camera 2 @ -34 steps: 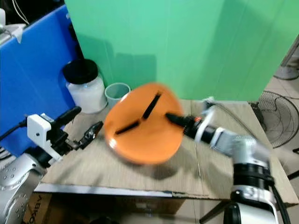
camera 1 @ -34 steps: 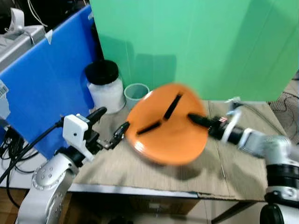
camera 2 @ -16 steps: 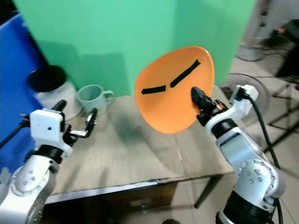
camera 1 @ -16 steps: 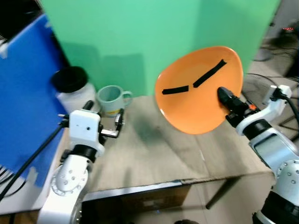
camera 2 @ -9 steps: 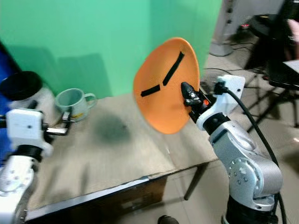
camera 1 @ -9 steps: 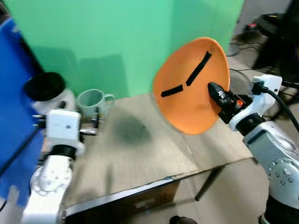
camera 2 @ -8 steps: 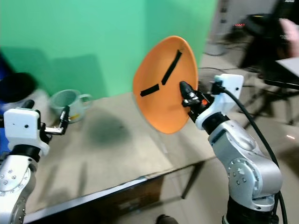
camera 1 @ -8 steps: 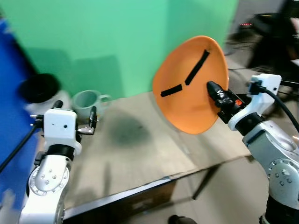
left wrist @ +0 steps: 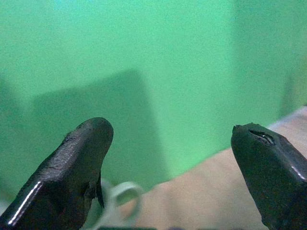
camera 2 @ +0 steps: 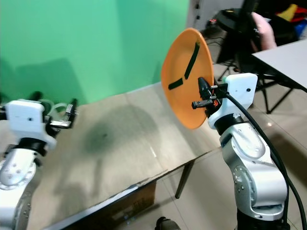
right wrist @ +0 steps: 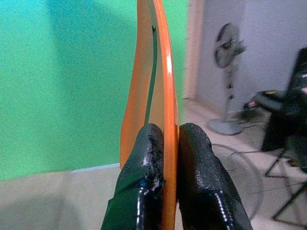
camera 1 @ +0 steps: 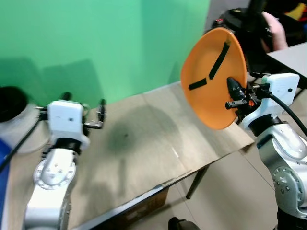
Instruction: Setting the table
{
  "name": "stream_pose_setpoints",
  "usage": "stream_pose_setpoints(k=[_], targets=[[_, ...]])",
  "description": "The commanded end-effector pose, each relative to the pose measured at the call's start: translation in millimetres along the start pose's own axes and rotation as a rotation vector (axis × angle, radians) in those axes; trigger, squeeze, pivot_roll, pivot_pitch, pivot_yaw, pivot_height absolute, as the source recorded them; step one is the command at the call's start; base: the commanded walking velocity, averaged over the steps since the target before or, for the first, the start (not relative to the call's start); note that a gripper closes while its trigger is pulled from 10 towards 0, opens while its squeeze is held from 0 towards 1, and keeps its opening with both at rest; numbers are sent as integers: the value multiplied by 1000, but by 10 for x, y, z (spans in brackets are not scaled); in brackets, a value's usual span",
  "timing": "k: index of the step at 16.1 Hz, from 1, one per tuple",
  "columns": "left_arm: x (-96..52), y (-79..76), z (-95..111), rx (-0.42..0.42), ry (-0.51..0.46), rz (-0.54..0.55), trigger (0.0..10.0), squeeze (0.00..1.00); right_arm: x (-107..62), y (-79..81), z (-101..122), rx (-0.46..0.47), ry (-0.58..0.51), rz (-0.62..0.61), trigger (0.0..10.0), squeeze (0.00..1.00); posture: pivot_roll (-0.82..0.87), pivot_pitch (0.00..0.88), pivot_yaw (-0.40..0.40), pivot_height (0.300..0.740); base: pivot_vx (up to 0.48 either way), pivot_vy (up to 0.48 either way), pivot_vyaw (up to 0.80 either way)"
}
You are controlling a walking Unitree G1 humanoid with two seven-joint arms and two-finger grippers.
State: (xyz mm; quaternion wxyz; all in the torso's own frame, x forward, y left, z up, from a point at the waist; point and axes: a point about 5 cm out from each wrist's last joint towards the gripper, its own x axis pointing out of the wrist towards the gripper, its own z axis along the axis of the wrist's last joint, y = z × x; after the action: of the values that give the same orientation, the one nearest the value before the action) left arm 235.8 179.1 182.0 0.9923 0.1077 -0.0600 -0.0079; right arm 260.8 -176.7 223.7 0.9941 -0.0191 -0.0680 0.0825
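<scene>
An orange plate with two black strips on its face is held up on edge above the table's right end. My right gripper is shut on the plate's lower rim, one finger on each side; the same gripper appears in the right eye view. At the table's left my left gripper is open with nothing between its fingers, hovering well above the tabletop. A pale green mug stands right behind it, its handle showing between the fingers.
The table top is brown cardboard, its front edge running down to the left. A jar with a black lid stands far left. A green backdrop closes the back. A person, a grey table and a fan lie to the right.
The camera has swung to the right, so the blue board has almost left the picture. The right gripper has carried the plate rightward and turned it more edge-on. The left gripper stays open.
</scene>
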Motion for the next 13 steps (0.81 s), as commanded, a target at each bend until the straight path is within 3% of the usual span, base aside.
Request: stream_pose_setpoints(k=[1, 4, 6, 8, 13], targets=[[17, -71, 46, 10, -17, -35, 10000, 0, -48, -46, 92, -80, -67, -76, 10000, 0, -84, 0, 33, 740, 0, 0, -800], [23, -85, 50, 7, -24, -34, 10000, 0, -79, -105, 129, -140, -100, -149, 10000, 0, -93, 0, 40, 740, 0, 0, -800], [3, -93, 71, -32, -24, -26, 10000, 0, -91, -156, 180, -233, -132, -188, 10000, 0, -94, 0, 37, 740, 0, 0, -800], [-13, -106, 81, 0, -29, -26, 10000, 0, -100, -224, 139, -279, -112, -241, 10000, 0, -90, 0, 32, 740, 0, 0, -800], [-66, -147, 43, -14, -15, -40, 10000, 0, -105, -271, 43, -303, -70, -285, 10000, 0, -90, 0, 33, 740, 0, 0, -800]])
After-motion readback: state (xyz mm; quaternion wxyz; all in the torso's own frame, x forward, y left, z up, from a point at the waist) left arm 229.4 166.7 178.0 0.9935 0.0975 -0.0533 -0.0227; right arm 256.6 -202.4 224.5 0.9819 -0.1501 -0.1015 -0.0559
